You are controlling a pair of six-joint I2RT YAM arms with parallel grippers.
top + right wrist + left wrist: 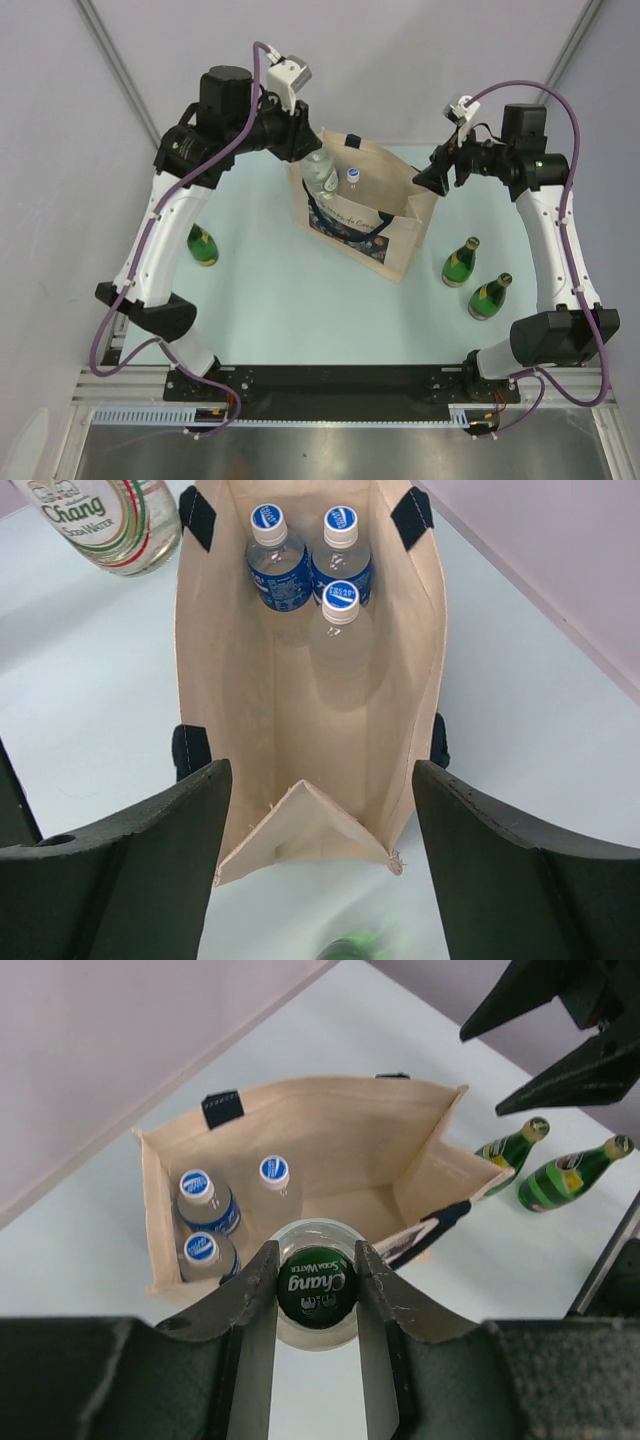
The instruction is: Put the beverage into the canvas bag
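The clear glass soda-water bottle with a green cap hangs in the air over the rim of the boxy beige canvas bag, at the bag's 10 o'clock end in the top view. Its body sits partly over the rim nearest the arm bases and is not down inside the bag. The bottle's long axis is close to upright, with the cap up toward the wrist and the rounded base pointing down.

The left gripper is clamped on the bottle's neck, one finger on each side of the cap.

The bag stands with its mouth wide open, and its long axis runs from 10 o'clock to 4 o'clock. Three clear plastic water bottles with blue caps stand upright, bunched together at the 10 o'clock end. From them to the 4 o'clock end the bag's floor is bare. The dark navy handles hang outside the long walls.

The right gripper hovers at the 4 o'clock end, jaws spread wide on either side of the folded end wall. It holds nothing.

On the pale table, one green glass bottle stands at 9 o'clock of the bag, well apart from it. Two more stand near each other at 4 o'clock, just beyond the bag's end.
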